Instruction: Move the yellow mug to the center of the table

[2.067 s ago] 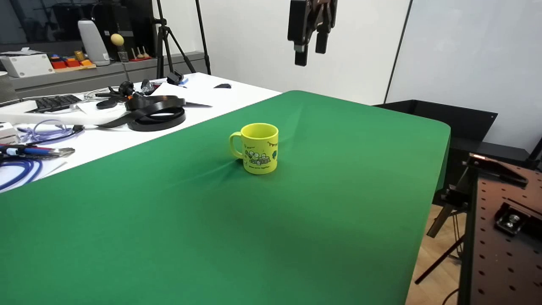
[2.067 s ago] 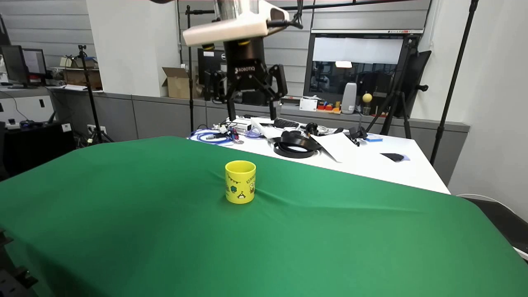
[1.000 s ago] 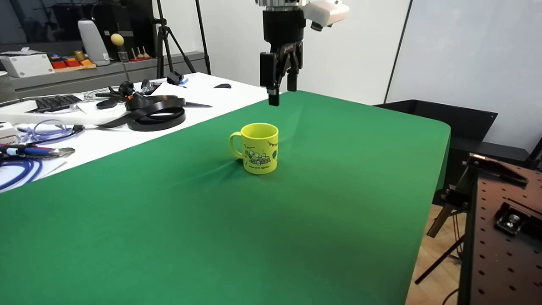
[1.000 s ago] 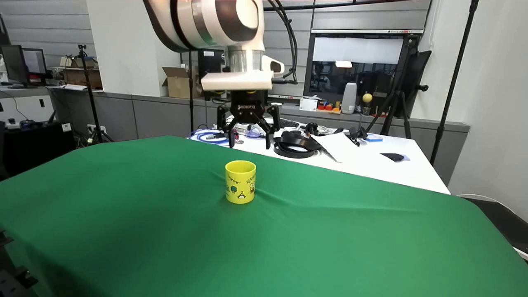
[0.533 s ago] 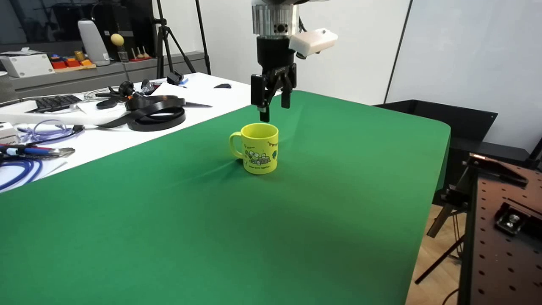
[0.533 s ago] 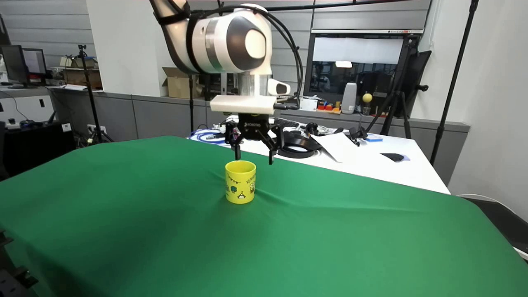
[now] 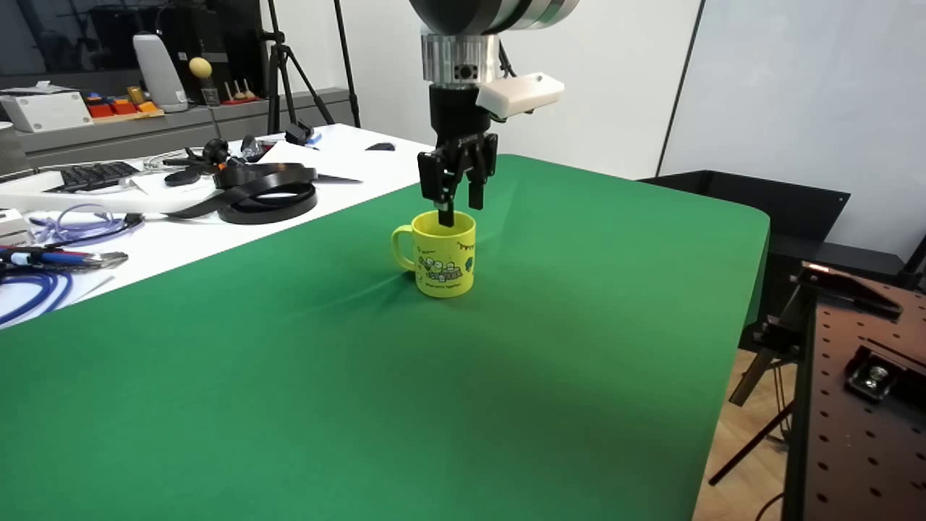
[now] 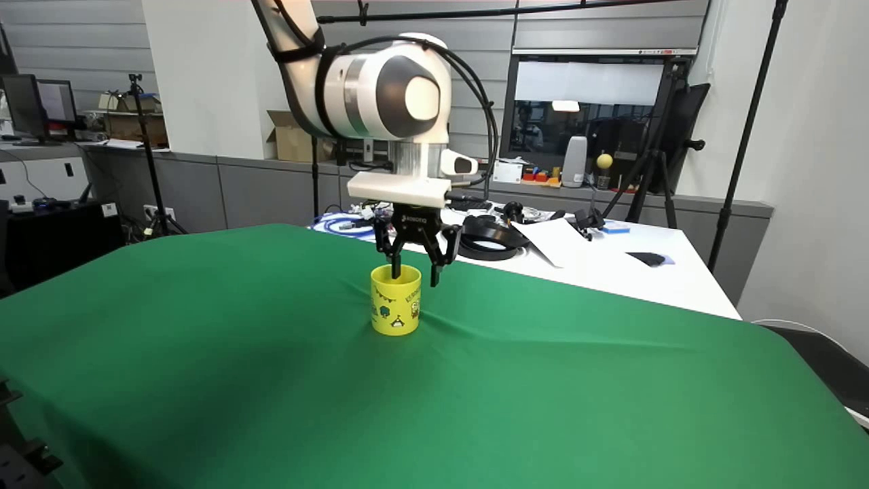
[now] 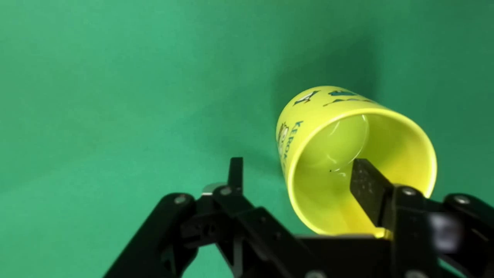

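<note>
The yellow mug (image 7: 443,266) stands upright on the green table (image 7: 362,391). Its handle points left in that exterior view and is hidden in an exterior view (image 8: 395,309). My gripper (image 7: 461,213) points down at the mug's rim, open and empty; it also shows in an exterior view (image 8: 415,279). In the wrist view, the gripper (image 9: 298,164) has its right finger over or just inside the mug's mouth and its left finger outside the wall with the printed letters. The mug (image 9: 324,154) has its near rim between the fingers, and neither finger visibly presses on it.
A white table (image 7: 347,155) adjoins the green one, with black straps (image 7: 268,195), blue cables (image 7: 32,289) and a keyboard. A brown perforated metal platform (image 7: 861,427) stands beyond the table's edge. Black tripods (image 8: 655,163) stand at the back.
My gripper has come down from high above to the mug's rim, moving left in an exterior view. Its fingers have stayed open. The mug has not moved.
</note>
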Motion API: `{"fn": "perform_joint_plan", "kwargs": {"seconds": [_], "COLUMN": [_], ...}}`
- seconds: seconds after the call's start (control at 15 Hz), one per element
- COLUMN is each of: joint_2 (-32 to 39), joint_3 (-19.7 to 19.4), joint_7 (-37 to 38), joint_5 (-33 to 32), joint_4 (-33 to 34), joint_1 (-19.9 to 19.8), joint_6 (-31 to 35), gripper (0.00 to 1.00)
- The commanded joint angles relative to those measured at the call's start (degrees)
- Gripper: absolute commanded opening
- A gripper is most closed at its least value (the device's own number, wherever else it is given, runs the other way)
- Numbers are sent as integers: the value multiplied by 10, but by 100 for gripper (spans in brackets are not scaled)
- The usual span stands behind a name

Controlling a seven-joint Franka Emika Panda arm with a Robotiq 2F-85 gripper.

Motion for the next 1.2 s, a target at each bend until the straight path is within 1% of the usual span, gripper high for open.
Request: {"fn": "perform_joint_plan", "kwargs": {"seconds": [0.0,0.2,0.4,0.53,0.73,0.93,1.13], "joint_2": [18,25,24,17,2,-25,-64], "joint_3": [11,20,28,38,44,47,37], "joint_7": [9,4,-2,-14,-24,-34,-17], "joint_5": [16,30,42,58,67,60,35], "joint_4": [26,31,31,26,13,-6,-33], "joint_1": [-10,-15,-21,-32,-37,-32,-11], "joint_6": [-17,-19,-19,-27,-41,-74,-119], "gripper": [42,20,2,0,2,2,2]}}
